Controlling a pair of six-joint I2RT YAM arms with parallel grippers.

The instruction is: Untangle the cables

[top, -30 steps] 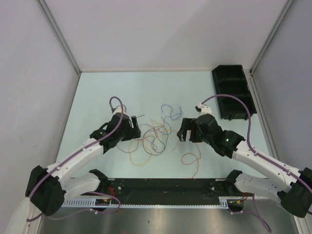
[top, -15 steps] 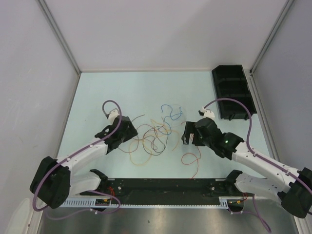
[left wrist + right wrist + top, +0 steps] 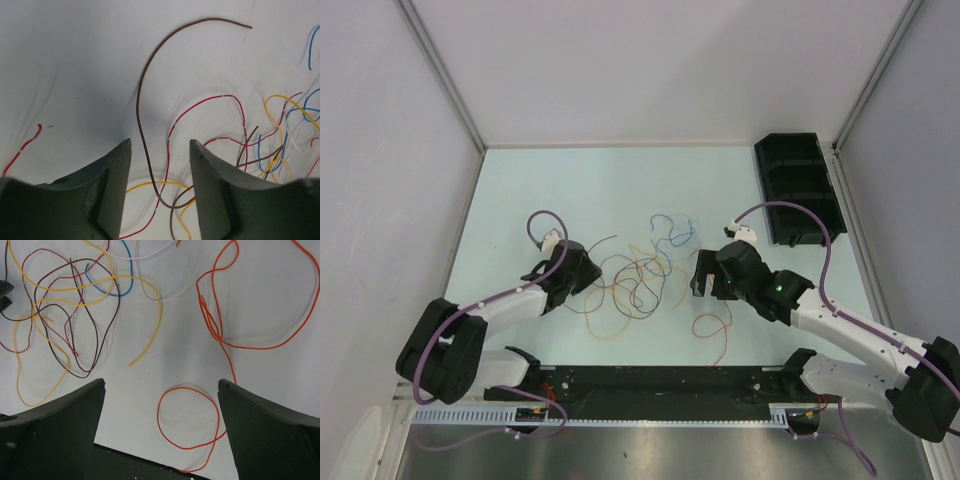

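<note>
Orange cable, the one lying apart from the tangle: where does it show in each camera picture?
Top external: the orange cable lies right of the tangle, toward the near edge.
Right wrist: it fills the right half, with one loop low in the middle.
Left wrist: I cannot pick it out.
Shared landmark: the blue cable.

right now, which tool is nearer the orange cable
Right. The right tool hangs over a loop of the orange cable; the left tool is across the tangle, straddling a brown cable.
</note>
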